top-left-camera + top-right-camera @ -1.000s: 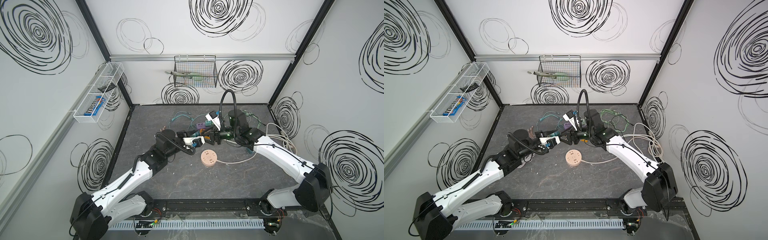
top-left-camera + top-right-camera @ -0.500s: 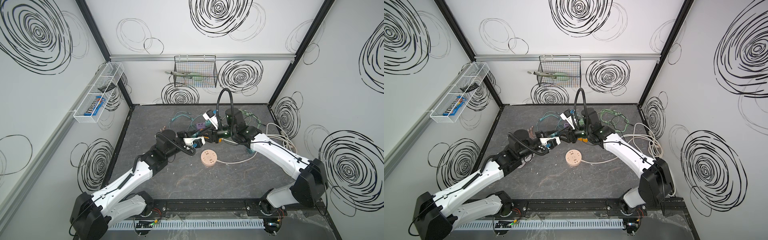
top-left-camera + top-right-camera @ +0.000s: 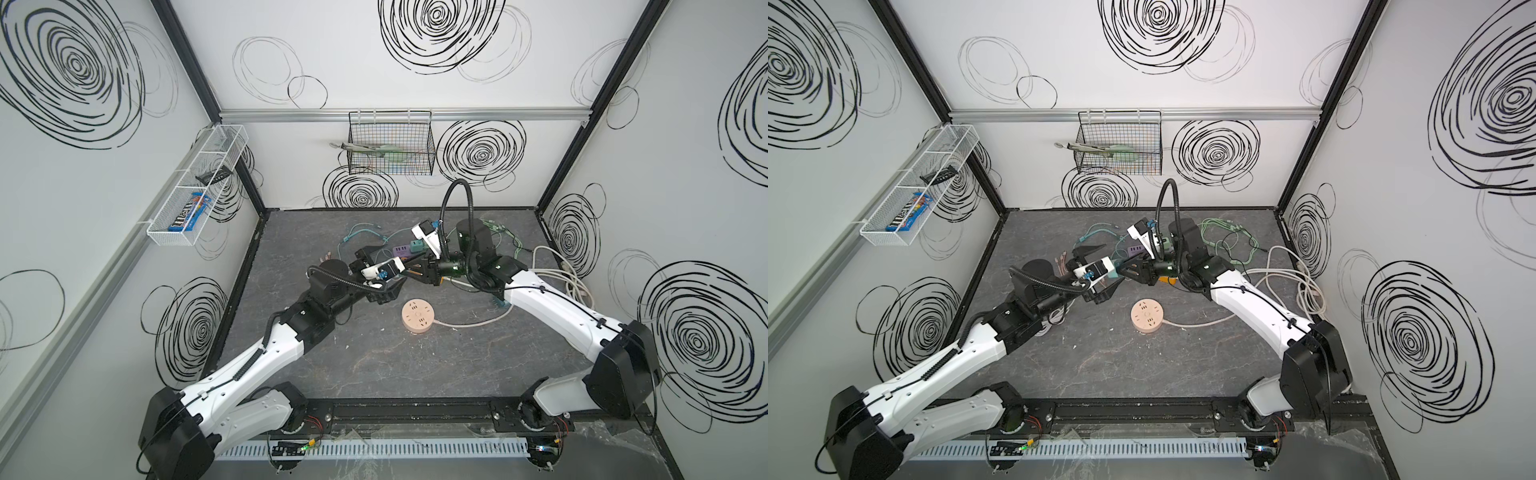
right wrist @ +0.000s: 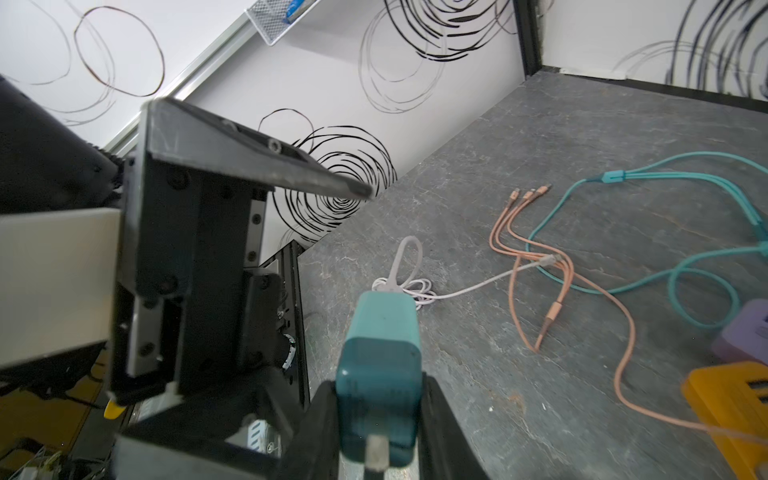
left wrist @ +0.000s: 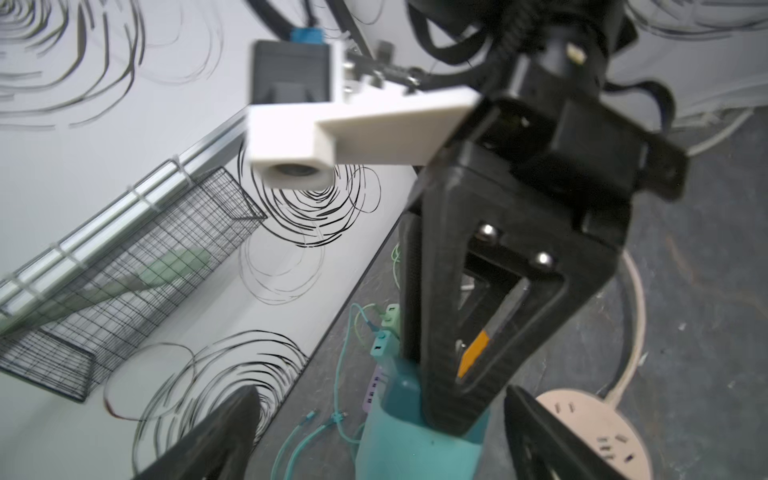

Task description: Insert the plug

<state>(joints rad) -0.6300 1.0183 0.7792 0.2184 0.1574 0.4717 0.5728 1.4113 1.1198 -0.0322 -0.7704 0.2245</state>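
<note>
Black fingers of the left gripper (image 3: 1113, 265) stand spread wide, reaching in from 8 o'clock in a top view and clear on both sides of the teal plug (image 4: 380, 357). Released like this, they seem to be giving it up rather than carrying it. The plug hangs in the air over the middle of the bench (image 3: 1142, 374). It is pinched across its body by the right gripper (image 3: 1126, 271), which comes in from 3 o'clock and is grasping it, a finger (image 4: 444, 428) tight on either flank. That side grip looks chosen to leave the ends free. A metal prong (image 4: 376, 453) shows at the end nearest the right wrist camera, so I judge the plug must be turned prongs-down before insertion. The round peach socket block (image 3: 1147, 316) lies flat at 5 o'clock from the plug, near but apart, holes upward. Its cord (image 3: 1200, 325) trails off toward 3 o'clock, and the block looks placed to take a straight push from above
</note>
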